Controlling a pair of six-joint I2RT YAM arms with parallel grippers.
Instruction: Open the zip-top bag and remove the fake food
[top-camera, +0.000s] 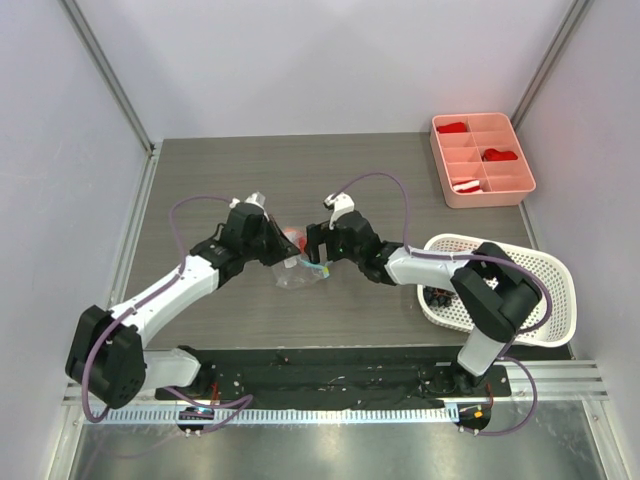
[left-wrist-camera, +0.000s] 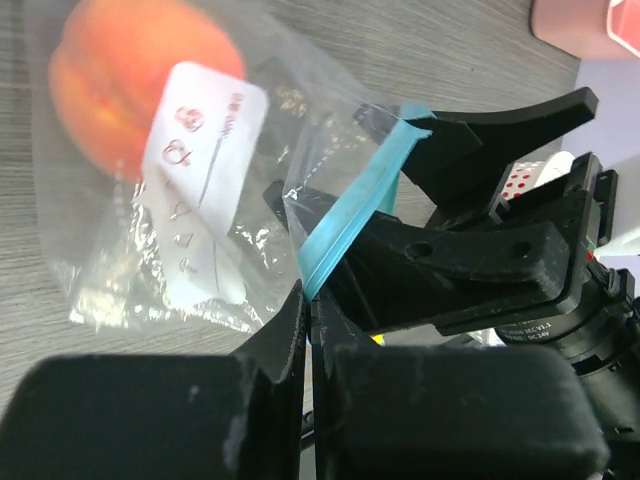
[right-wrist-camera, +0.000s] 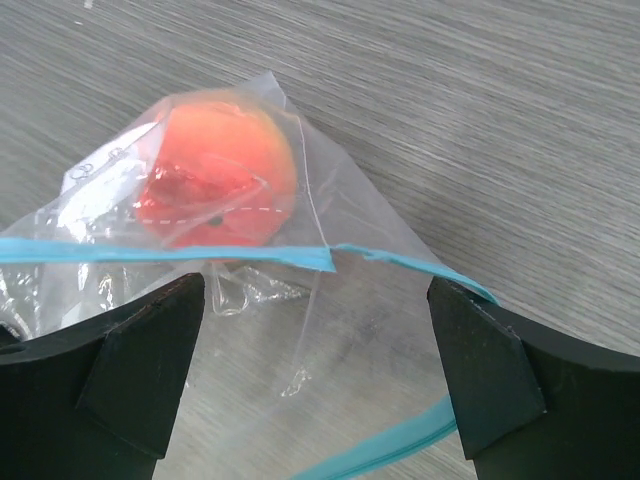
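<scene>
The clear zip-top bag (top-camera: 300, 275) is held up off the table between both arms, its teal zip strip (right-wrist-camera: 200, 255) parted so the mouth gapes. Inside is fake food: a round orange-peach fruit (right-wrist-camera: 235, 140) with a red blush on its side. My left gripper (left-wrist-camera: 312, 300) is shut on one end of the teal strip (left-wrist-camera: 350, 215). My right gripper (right-wrist-camera: 320, 365) stands open, its fingers (right-wrist-camera: 150, 365) either side of the bag's open mouth and gripping nothing. The fruit (left-wrist-camera: 120, 70) also shows through the plastic in the left wrist view.
A white perforated basket (top-camera: 540, 300) sits at the right by the right arm, with dark pieces (top-camera: 437, 297) inside. A pink divided tray (top-camera: 482, 160) with red-and-white bits stands at the back right. Grey walls close in the table on three sides.
</scene>
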